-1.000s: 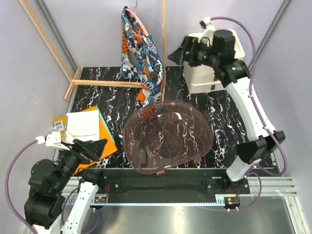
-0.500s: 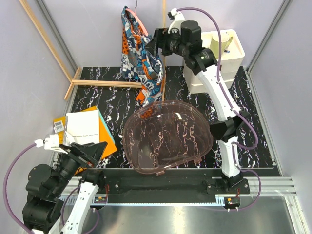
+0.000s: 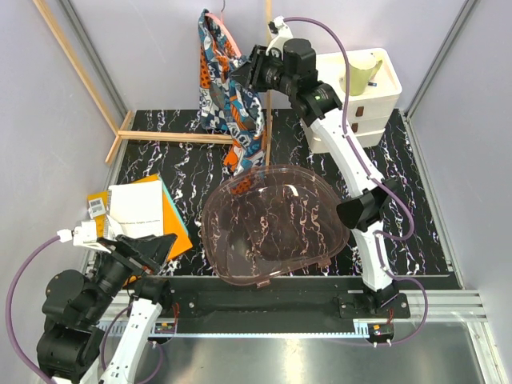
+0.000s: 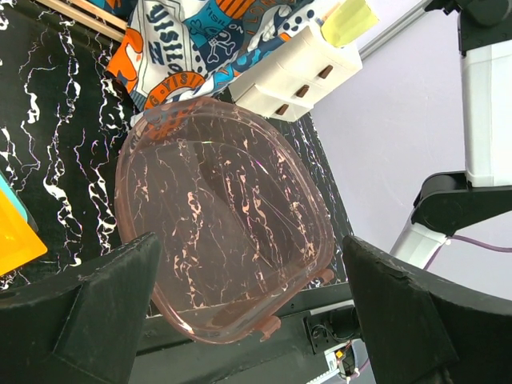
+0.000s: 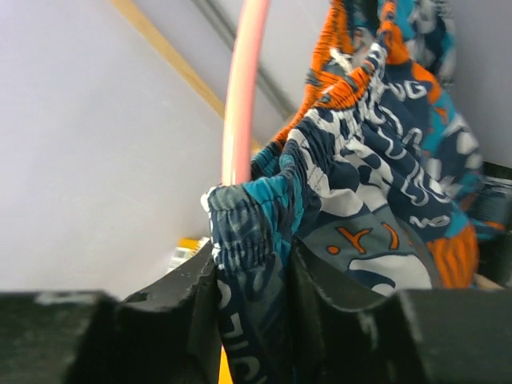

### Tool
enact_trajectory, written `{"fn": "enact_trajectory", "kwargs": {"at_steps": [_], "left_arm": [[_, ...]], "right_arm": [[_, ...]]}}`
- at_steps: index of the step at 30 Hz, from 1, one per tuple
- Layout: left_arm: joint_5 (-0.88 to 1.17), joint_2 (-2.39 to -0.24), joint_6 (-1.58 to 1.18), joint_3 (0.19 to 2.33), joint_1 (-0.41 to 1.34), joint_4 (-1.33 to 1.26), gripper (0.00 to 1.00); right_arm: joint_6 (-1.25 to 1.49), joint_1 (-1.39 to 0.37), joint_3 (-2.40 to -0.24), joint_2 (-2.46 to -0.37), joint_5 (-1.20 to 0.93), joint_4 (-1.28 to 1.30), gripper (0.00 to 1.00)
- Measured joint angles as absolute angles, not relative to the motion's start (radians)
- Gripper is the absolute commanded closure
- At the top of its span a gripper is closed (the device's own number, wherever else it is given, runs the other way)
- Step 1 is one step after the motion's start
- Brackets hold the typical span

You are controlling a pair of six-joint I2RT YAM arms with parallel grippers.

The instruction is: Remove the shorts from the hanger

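Left arm [image 3: 80,312]: folded low at the near left corner, wrist angled forward and to the right.
Left tool [image 3: 148,250]: fingers spread wide apart, nothing between them.
Right arm [image 3: 352,160]: stretched up and toward the far side, elbow bent.
Right tool [image 3: 244,72]: raised, pointing left, fingers [image 5: 184,296] pinching a gathered fold of the shorts [image 5: 360,200].

The left gripper [image 4: 250,244] holds its two dark fingers [image 4: 96,308] wide apart at the bottom of the view. Past them a clear pinkish dish [image 4: 232,216] lies on the black marbled surface [image 4: 48,120]. The printed shorts [image 4: 208,32] hang at the far side, their lower end showing partly through the dish's far rim. A white drawer unit [image 4: 280,76] sits far right, with a pale yellow-green thing [image 4: 350,20] on top. An orange folder [image 4: 12,240] corner shows near left. The right arm [image 4: 488,96] and a purple cable [image 4: 480,240] stand before a lilac wall [image 4: 384,136].
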State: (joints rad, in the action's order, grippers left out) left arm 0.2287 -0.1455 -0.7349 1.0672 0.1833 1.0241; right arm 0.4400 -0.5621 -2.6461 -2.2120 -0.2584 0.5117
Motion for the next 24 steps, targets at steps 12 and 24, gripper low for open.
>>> {"fn": "enact_trajectory", "kwargs": {"at_steps": [12,24], "left_arm": [[0.237,-0.15,-0.742,1.121,0.183,1.031,0.01],[0.237,-0.161,-0.742,1.123,0.183,1.032,0.01]], "right_arm": [[0.789,-0.569,-2.646,-2.268,-0.363,0.251,1.0],[1.111,-0.569,-2.561,-2.273,-0.46,-0.009,1.0]]}}
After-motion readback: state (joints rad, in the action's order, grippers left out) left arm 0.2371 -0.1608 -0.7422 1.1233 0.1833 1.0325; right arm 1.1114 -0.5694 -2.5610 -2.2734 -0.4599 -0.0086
